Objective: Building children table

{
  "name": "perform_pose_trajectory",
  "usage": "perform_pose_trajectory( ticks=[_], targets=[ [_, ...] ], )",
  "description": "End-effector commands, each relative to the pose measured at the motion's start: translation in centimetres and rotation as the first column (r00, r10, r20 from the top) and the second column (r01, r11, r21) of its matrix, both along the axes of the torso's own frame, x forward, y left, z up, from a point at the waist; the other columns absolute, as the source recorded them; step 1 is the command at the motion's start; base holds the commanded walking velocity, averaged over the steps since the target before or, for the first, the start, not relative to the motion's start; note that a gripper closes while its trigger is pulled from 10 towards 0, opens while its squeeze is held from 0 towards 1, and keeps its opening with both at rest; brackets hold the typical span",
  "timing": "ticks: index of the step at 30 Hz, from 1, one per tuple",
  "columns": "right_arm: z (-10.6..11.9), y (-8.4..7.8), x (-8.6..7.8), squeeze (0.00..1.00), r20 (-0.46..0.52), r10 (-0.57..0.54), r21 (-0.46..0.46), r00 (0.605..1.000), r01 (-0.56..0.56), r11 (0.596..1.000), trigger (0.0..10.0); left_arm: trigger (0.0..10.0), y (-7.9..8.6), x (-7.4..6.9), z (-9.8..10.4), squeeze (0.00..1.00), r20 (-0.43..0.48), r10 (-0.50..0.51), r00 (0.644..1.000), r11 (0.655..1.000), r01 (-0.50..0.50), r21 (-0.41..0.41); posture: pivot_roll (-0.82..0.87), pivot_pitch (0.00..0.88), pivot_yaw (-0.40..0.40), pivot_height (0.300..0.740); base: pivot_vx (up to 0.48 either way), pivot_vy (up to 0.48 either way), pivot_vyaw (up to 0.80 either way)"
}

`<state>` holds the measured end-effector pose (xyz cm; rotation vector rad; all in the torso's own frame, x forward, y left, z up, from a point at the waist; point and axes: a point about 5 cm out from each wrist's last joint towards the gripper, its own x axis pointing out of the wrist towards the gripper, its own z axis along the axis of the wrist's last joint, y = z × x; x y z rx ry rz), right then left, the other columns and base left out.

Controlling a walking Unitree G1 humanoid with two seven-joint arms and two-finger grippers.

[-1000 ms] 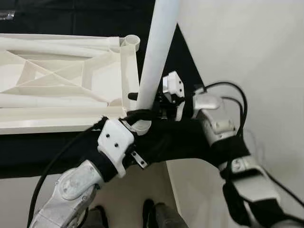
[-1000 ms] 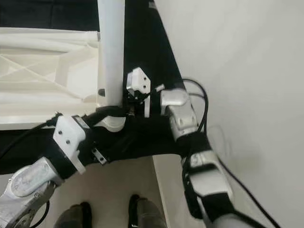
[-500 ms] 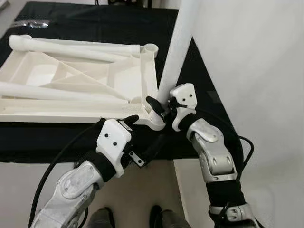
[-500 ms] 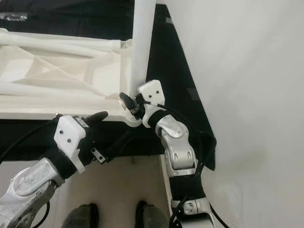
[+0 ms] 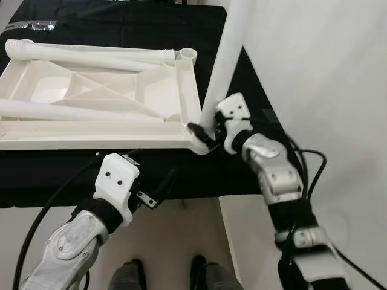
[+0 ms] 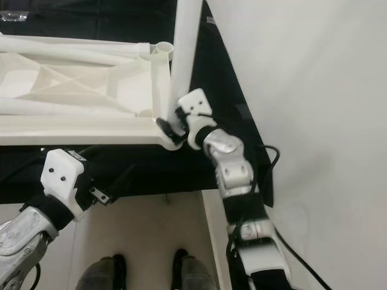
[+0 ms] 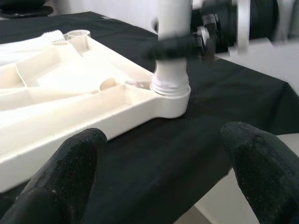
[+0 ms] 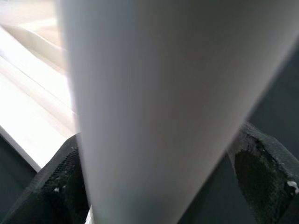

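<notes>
White plastic leg (image 5: pixel 225 66) stands upright, long axis vertical, in the near right corner socket of the upturned tabletop (image 5: pixel 91 140) on the black-draped table (image 5: pixel 254 109), my right fingers (image 5: pixel 195 129) open round its base, my left fingers (image 7: pixel 70 168) spread apart nearby.

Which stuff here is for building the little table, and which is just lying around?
For the job:
- upside-down white tabletop
- upright white leg in its corner socket, between the right hand's open fingers
- three spare legs lying in the tabletop
- left hand, open

Just there:
- black cloth
- clear plastic bag
</notes>
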<state>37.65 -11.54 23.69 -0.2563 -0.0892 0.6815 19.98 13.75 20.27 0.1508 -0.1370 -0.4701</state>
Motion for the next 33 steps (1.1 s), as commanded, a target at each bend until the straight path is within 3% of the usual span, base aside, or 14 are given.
perform_pose_trajectory(
  ticks=[1, 2, 6, 11, 12, 13, 14, 25, 27, 28, 30, 31, 32, 33],
  targets=[
    [0.3, -0.1, 0.0, 0.00, 0.014, 0.044, 0.038, 0.999, -0.044, 0.998, 10.0, 10.0, -0.2, -0.4, 0.1, 0.00, -0.001, -0.016, 1.000, 1.000, 0.016, 0.004, 0.11, 0.266, -0.144, 0.740, 0.000, 0.000, 0.00],
    [0.4, 0.3, 0.3, 0.00, -0.005, 0.138, 0.057, 0.990, -0.138, 0.989, 10.0, 10.0, -0.3, -0.7, 0.2, 0.00, 0.002, -0.025, 1.000, 1.000, 0.025, -0.014, 0.11, 0.259, -0.150, 0.740, 0.000, 0.000, 0.00],
    [-0.1, 1.2, 0.4, 0.00, -0.058, 0.295, 0.081, 0.954, -0.291, 0.953, 10.0, 10.0, -0.2, -1.3, 0.4, 0.00, 0.013, -0.013, 1.000, 1.000, 0.013, -0.029, 0.12, 0.258, -0.154, 0.740, 0.000, 0.000, 0.00],
    [-0.2, 1.5, 0.2, 0.00, -0.129, 0.430, 0.077, 0.893, -0.424, 0.903, 10.0, 10.0, 0.3, -1.6, 0.3, 0.00, 0.012, 0.021, 1.000, 0.999, -0.020, -0.025, 0.14, 0.257, -0.169, 0.740, 0.000, 0.000, 0.00],
    [-0.2, 1.5, 0.2, 0.00, -0.145, 0.466, 0.067, 0.873, -0.461, 0.885, 4.8, 10.0, 0.4, -1.8, 0.2, 0.00, 0.013, 0.031, 0.999, 0.999, -0.030, -0.029, 0.15, 0.258, -0.173, 0.740, 0.000, 0.000, 0.00],
    [-0.2, 1.5, 0.2, 0.00, -0.145, 0.466, 0.067, 0.873, -0.461, 0.885, 4.8, 10.0, 0.4, -1.8, 0.2, 0.00, 0.013, 0.031, 0.999, 0.999, -0.030, -0.029, 0.15, 0.258, -0.173, 0.740, 0.000, 0.000, 0.00],
    [-0.1, 1.5, 0.2, 0.00, -0.166, 0.506, 0.068, 0.846, -0.502, 0.862, 0.0, 10.0, 0.5, -1.9, 0.2, 0.00, 0.014, 0.043, 0.999, 0.999, -0.043, -0.029, 0.14, 0.259, -0.176, 0.740, 0.000, 0.000, 0.00],
    [-0.6, -0.1, 0.4, 0.00, -0.160, 0.507, 0.071, 0.847, -0.503, 0.862, 0.0, 10.0, 0.5, -1.9, 0.2, 0.00, 0.021, 0.063, 0.998, 0.997, -0.062, -0.039, 0.11, 0.276, -0.152, 0.740, 0.000, 0.000, 0.00],
    [-0.6, -0.8, 0.4, 0.00, -0.148, 0.470, 0.081, 0.870, -0.463, 0.883, 0.0, 10.0, 0.4, -1.9, 0.2, 0.00, 0.020, 0.064, 0.998, 0.997, -0.063, -0.041, 0.11, 0.278, -0.150, 0.740, 0.000, 0.000, 0.00],
    [-0.7, -1.6, 0.6, 0.00, -0.118, 0.375, 0.073, 0.920, -0.368, 0.927, 0.0, 10.0, 0.4, -1.9, 0.2, 0.00, 0.020, 0.063, 0.998, 0.997, -0.062, -0.042, 0.10, 0.277, -0.150, 0.740, 0.000, 0.000, 0.00],
    [-0.7, -1.6, 0.6, 0.00, -0.118, 0.375, 0.073, 0.920, -0.368, 0.927, 0.0, 10.0, 0.4, -1.9, 0.2, 0.00, 0.020, 0.063, 0.998, 0.997, -0.062, -0.042, 0.10, 0.277, -0.150, 0.740, 0.000, 0.000, 0.00],
    [-0.8, -2.2, 0.6, 0.00, -0.096, 0.307, 0.069, 0.947, -0.301, 0.951, 0.0, 10.0, 0.4, -1.9, 0.2, 0.00, 0.019, 0.063, 0.998, 0.997, -0.062, -0.042, 0.10, 0.279, -0.154, 0.740, 0.000, 0.000, 0.00],
    [-2.8, -2.8, 0.2, 0.00, -0.053, -0.064, 0.045, 0.996, 0.067, 0.997, 0.0, 10.0, 0.5, -1.8, 0.0, 0.00, 0.018, 0.063, 0.998, 0.997, -0.062, -0.039, 0.08, 0.277, -0.155, 0.740, 0.000, 0.000, 0.00],
    [-4.8, -2.5, -2.0, 0.00, -0.033, -0.220, 0.056, 0.975, 0.221, 0.974, 0.0, 10.0, 0.5, -1.6, 0.0, 0.00, 0.019, 0.062, 0.998, 0.997, -0.061, -0.039, 0.09, 0.286, -0.140, 0.740, 0.000, 0.000, 0.00]
  ],
)
